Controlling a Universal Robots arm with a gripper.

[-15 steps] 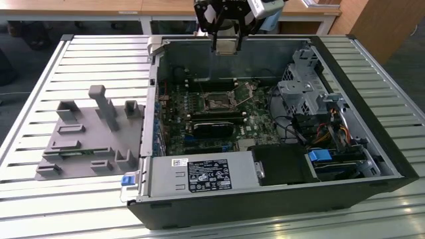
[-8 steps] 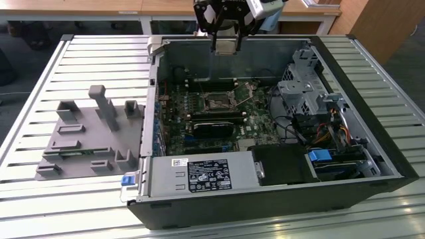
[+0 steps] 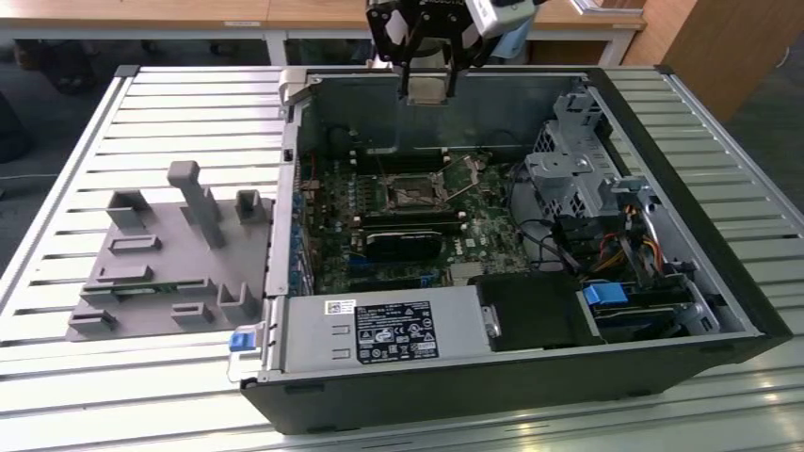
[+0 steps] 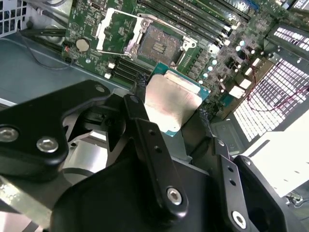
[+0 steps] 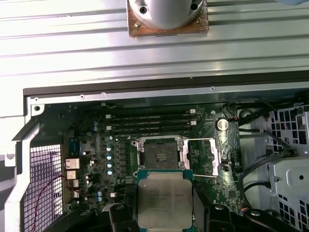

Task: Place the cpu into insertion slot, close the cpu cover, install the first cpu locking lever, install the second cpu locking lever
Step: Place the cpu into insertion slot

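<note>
1. Metal slats form the table (image 3: 151,94), which carries everything else in the exterior view.
2. A black case (image 3: 503,395) lies open on its side towards the exterior view's right. A silver power supply (image 3: 377,331) sits along its near edge.
3. A grey fixture (image 3: 151,273) with upright posts rests on the table just beside the case, on the exterior view's left.
4. The green board (image 3: 490,250) covers the case floor, with long black memory slots near the socket.
5. The gripper (image 3: 427,89) hangs over the far wall of the case, well above the board. In the second wrist view its black fingers (image 4: 145,135) are clamped on two opposite edges of the cpu.
6. The cpu (image 4: 171,99) is held flat between them with its dull silver top facing the cameras. In the first wrist view it (image 5: 164,203) sits just beside the slot, apart from it and clear of the board.
7. The cover (image 5: 215,157) is swung open and lies beside the slot; the second wrist view shows its frame (image 4: 136,35) tilted back.
8. The slot (image 5: 161,155) has its dark contact field exposed inside the silvery rim, in both wrist views (image 4: 161,46).
</note>
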